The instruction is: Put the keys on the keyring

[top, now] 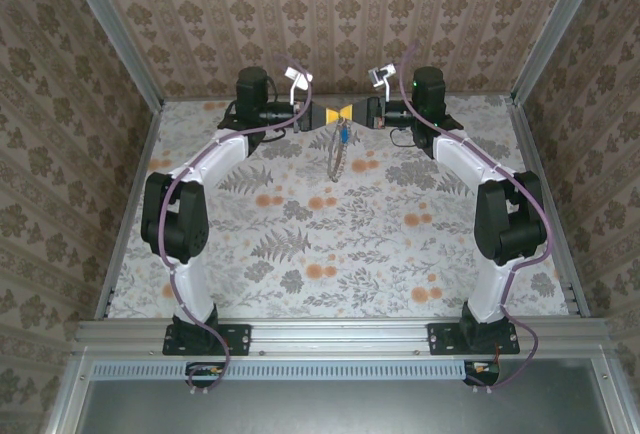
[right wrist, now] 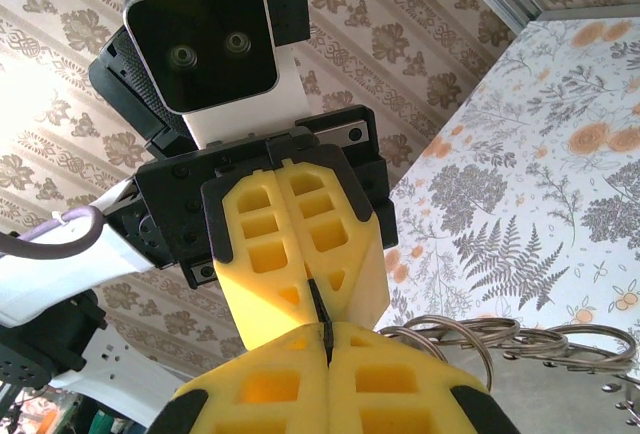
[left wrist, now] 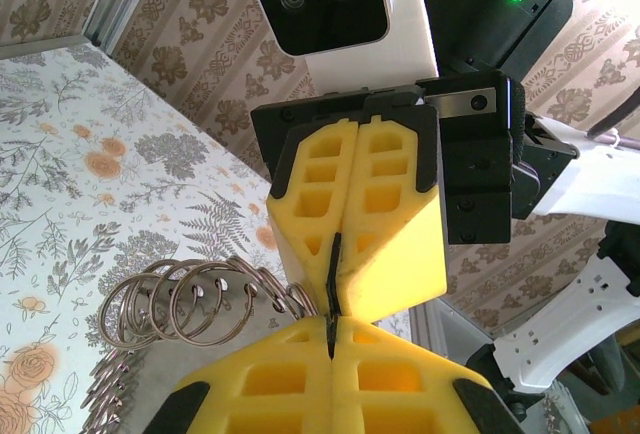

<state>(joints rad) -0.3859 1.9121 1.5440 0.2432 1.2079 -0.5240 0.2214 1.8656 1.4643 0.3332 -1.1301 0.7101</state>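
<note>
Threading step in hand: the left gripper [top: 336, 115] and right gripper [top: 347, 114] are clenched tip to tip on a thin dark strip [left wrist: 331, 299]. The keyring [top: 335, 161] hangs just beneath, with the blue keys [top: 343, 134] at its top. The next move likely calls for opening the right gripper; the desk [top: 300, 254] is floral-covered and the walls [top: 330, 14] damask-papered.
</note>
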